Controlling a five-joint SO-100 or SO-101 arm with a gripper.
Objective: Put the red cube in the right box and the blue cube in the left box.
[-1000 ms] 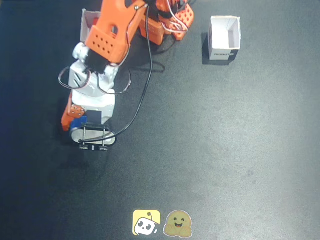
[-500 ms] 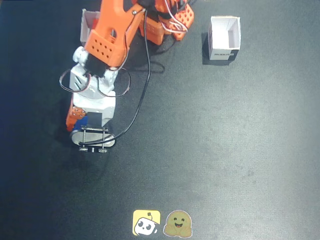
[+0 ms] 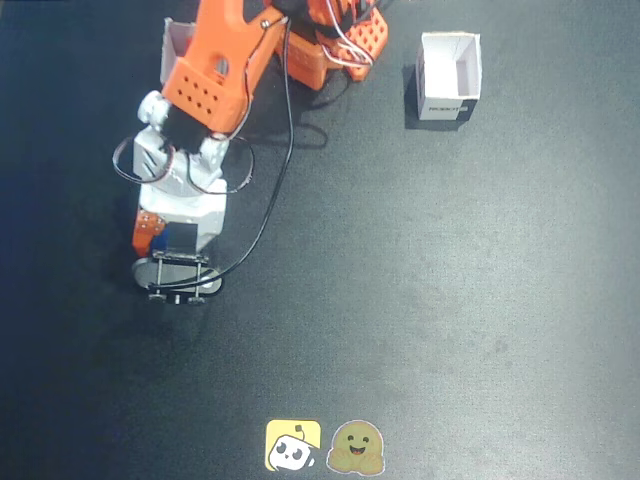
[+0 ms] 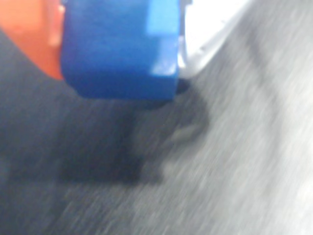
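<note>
Arm (image 3: 205,80) reaches from its orange base (image 3: 335,45) at the top of the fixed view down and to the left, wrist pointing toward the bottom edge, white wrist section over the mat (image 3: 450,300). Gripper (image 3: 160,238) sits at the low end of the arm, near the left side of the fixed view, mostly hidden under the white housing and the camera bracket. It is clamped on the blue cube (image 4: 120,49): in the wrist view the cube fills the upper left, pinched between an orange finger (image 4: 29,34) on the left and a white finger (image 4: 210,29) on the right, with a dark shadow on the mat right below it, so it looks lifted off the surface, though the blur makes that hard to confirm. In the fixed view only a sliver of blue (image 3: 158,240) shows beside the orange finger. One white box (image 3: 449,75) stands open at upper right, dark label on its near side, well apart from the gripper. A second white box (image 3: 178,45) is at upper left, largely covered by the arm; only its left wall and a corner show. Black cable (image 3: 285,170) loops from the base down to the wrist. Two stickers (image 3: 325,447) sit at the bottom centre. Red cube not visible in either view. Wrist view is motion-blurred.
</note>
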